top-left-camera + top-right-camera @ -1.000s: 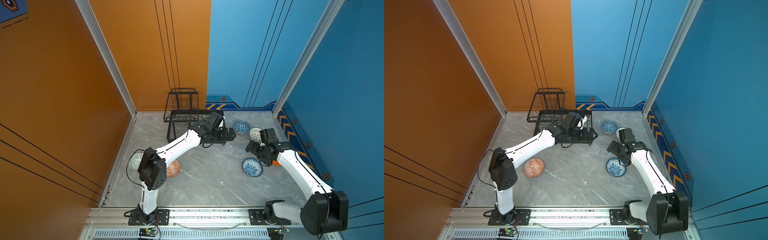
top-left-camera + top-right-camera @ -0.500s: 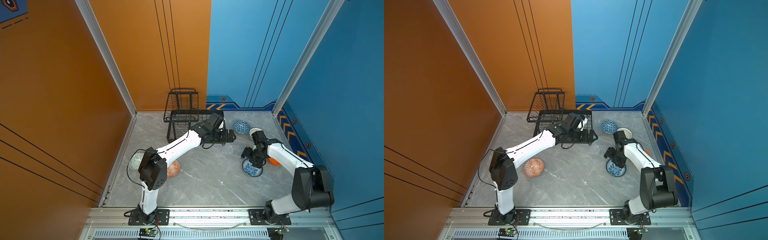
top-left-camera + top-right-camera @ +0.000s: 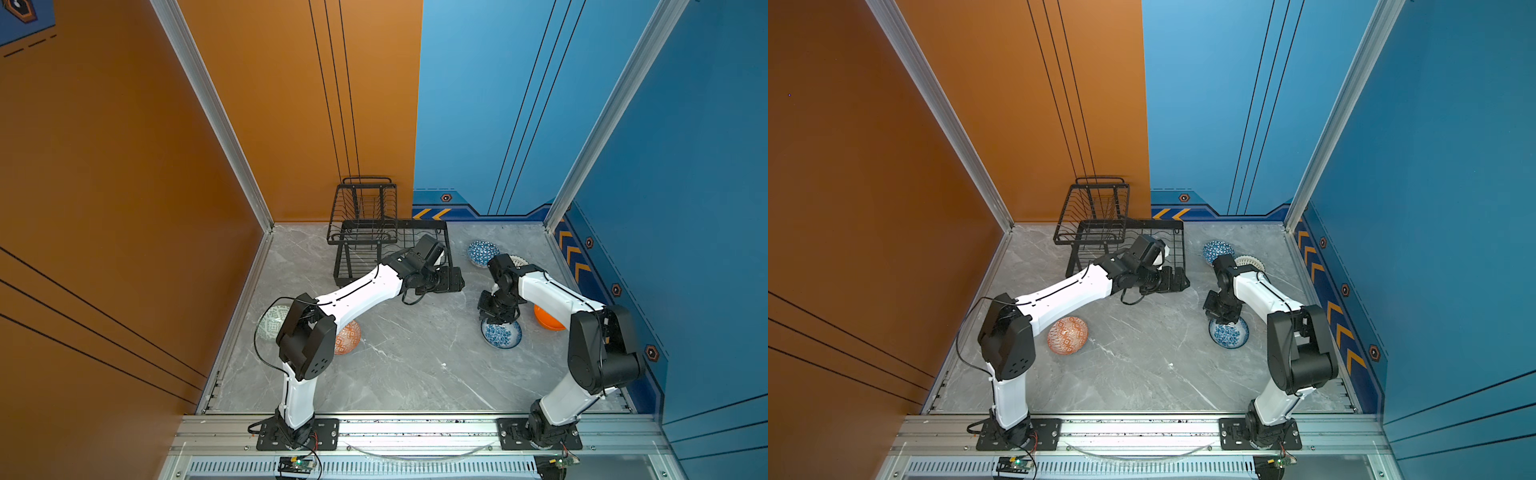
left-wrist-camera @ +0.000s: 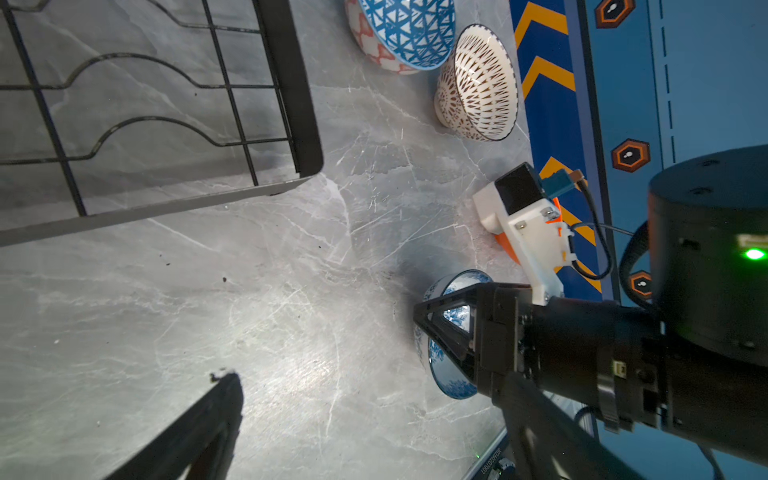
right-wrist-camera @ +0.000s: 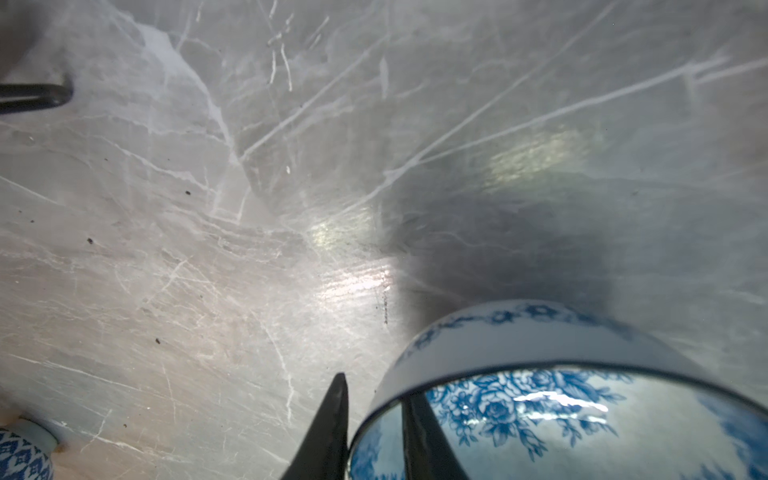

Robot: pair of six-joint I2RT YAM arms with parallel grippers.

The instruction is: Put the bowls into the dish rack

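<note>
Jaws, right: the right gripper (image 5: 375, 386) is closing across the rim of the floral bowl (image 5: 540, 399), with one finger inside and one outside. The hold is not yet firm, and in both top views the bowl sits on the table (image 3: 415, 365), not lifted.
Jaws, left: the left gripper (image 3: 451, 280) is spread wide with nothing between its fingers. It hangs just beside the corner of the dish rack (image 3: 365, 226) nearest the middle of the table.
Rack contents: the dish rack stands at the back of the table by the orange wall. No bowl shows in the raised basket or the lower tray, though the left arm hides part of that tray.
Right of the rack: the triangle bowl (image 3: 482, 252) and the white lattice bowl (image 3: 519, 261) are on the table close together. I cannot tell whether they touch.
Right edge: the orange bowl (image 3: 546, 320) is on the table, mostly hidden behind the right arm.
Left side: the geometric bowl (image 3: 1067, 336) is on the table well apart from the rack. The green bowl (image 3: 272, 322) is near it, partly hidden by the left arm.
Done: nothing is loaded, as far as the views show.
Step in hand: probably the first pick-up, with the grasp still closing and the lift not yet begun.
Left to do: all six bowls. The floral bowl must be lifted, carried across to the rack and set down there, then the other five.
</note>
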